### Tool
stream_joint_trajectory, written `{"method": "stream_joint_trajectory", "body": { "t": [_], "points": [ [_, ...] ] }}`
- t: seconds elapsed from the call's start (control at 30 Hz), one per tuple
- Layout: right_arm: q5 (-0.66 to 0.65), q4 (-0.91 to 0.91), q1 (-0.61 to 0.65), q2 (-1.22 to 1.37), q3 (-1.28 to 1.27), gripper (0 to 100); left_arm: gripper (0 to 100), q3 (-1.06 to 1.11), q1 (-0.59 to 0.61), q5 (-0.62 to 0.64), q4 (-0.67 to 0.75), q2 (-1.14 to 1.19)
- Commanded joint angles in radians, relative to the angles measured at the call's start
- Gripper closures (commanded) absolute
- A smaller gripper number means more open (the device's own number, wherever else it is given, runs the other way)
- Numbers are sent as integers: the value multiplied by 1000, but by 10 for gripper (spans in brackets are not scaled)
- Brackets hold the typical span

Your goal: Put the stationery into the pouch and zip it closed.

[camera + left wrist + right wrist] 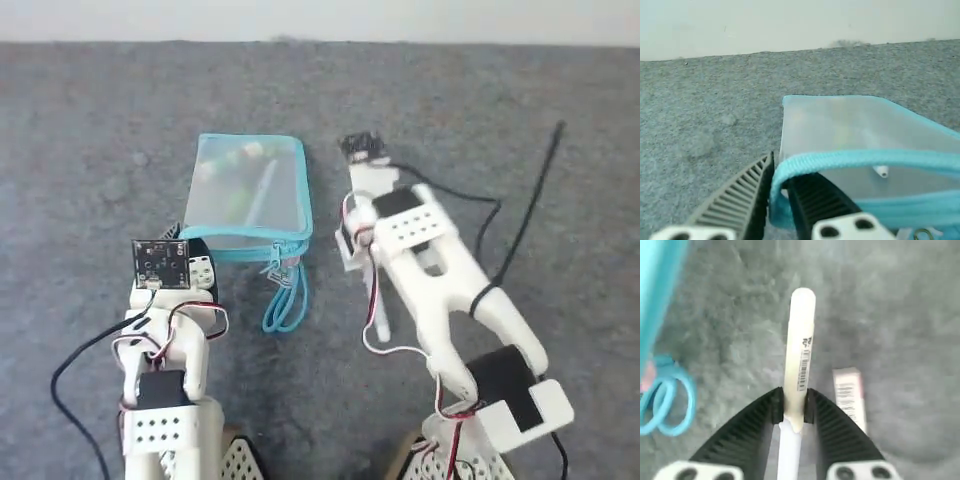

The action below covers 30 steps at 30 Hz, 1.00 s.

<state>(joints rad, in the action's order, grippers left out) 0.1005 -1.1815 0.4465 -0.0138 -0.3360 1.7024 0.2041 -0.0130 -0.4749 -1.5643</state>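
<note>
The clear pouch (250, 195) with cyan trim lies flat on the grey table and holds several coloured items. My left gripper (186, 238) is at its near left corner. In the left wrist view this gripper (777, 172) is shut on the cyan edge of the pouch (855, 130). My right gripper (358, 255) is to the right of the pouch, low over the table. It (792, 395) is shut on a white pen (801, 340), whose end shows beneath the arm (380, 310). A small white and pink eraser (849, 392) lies on the table beside the pen.
The pouch's cyan strap loop (285, 300) trails toward the arms between the two grippers and also appears in the right wrist view (665, 400). Black cables run past the right arm (520, 230). Grey carpet-like table (100, 120) extends around the pouch.
</note>
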Motion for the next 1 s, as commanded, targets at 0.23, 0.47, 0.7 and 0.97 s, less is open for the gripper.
{"method": "stream_joint_trajectory", "body": {
  "t": [0.23, 0.47, 0.7, 0.97],
  "points": [
    [-259, -8, -194, 48, 173, 943, 987, -36, -9, -8, 3, -12],
    [-307, 139, -239, 182, 176, 943, 987, -27, -11, -8, 6, -12],
    [-361, 140, -259, 217, 170, 753, 987, -27, -11, -8, 6, -12],
    [-367, 38, -325, 68, 127, 790, 987, -27, -11, -8, 6, -12]
  ]
}}
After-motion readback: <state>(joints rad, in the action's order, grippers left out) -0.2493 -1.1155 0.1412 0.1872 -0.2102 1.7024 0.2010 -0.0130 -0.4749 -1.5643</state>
